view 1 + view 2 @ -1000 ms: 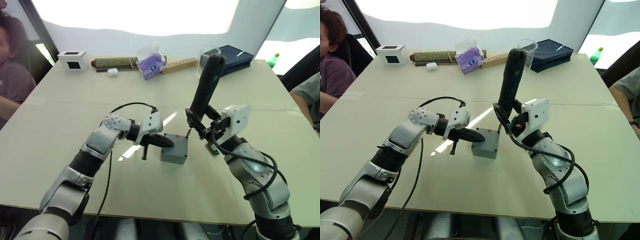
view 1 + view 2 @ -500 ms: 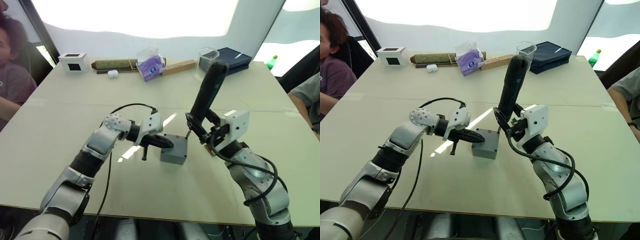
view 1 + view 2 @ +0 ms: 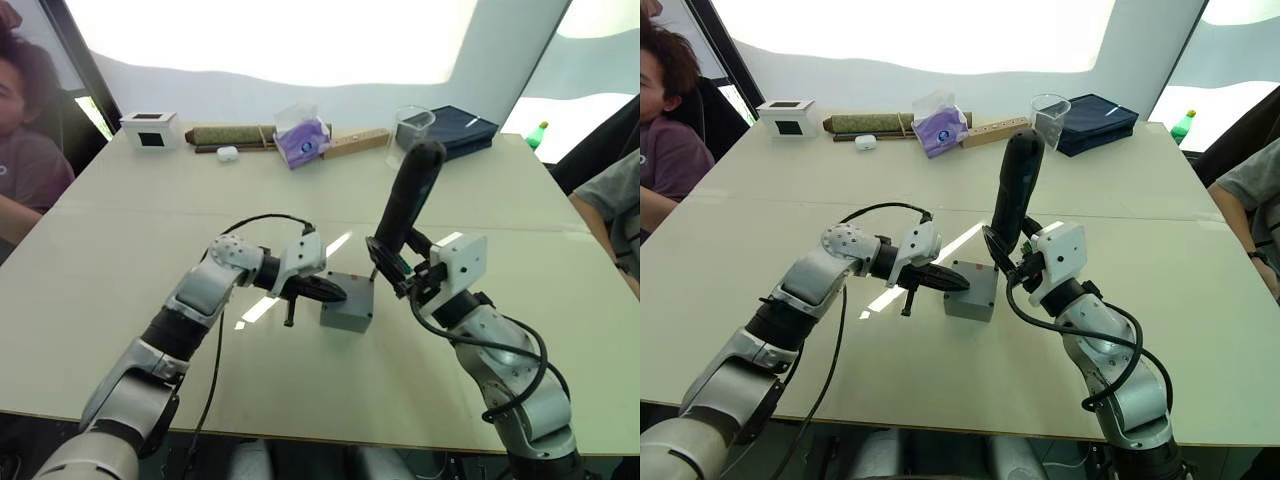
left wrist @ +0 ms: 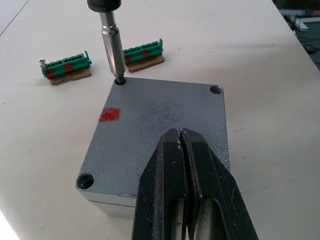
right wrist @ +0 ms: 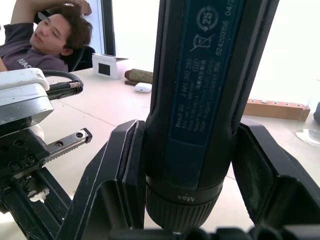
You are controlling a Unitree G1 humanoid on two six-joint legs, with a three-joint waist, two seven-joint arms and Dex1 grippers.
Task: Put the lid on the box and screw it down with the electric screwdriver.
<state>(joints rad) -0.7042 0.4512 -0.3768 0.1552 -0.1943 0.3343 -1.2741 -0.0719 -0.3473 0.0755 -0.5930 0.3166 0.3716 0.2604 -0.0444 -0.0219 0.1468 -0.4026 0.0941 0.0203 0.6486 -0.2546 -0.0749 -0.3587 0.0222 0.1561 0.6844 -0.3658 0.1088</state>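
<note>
Table [image 3: 120,250], pale, wide; work at its middle.

Box [image 3: 969,301]: grey, near the table centre, with the lid [image 4: 165,125] seated flush on top; red mark on the lid face, screw holes at the corners.

Left gripper [image 4: 184,150]: two black fingers pressed together with nothing between them, tips resting on the lid.

Right gripper [image 5: 190,165]: fingers clamped on either side of the electric screwdriver [image 3: 405,205], holding it near its lower end. Tool stands nearly upright, leaning slightly; metal bit [image 4: 112,47] sits in a corner hole of the lid.

Two green terminal strips [image 4: 65,67] lie on the table just to the right of the box.

Far edge: white cube [image 3: 148,128], rolled mat [image 3: 232,134], purple tissue pack [image 3: 303,136], wooden strip [image 3: 358,141], clear cup [image 3: 410,128], dark blue case [image 3: 462,126], green bottle [image 3: 538,134]
</note>
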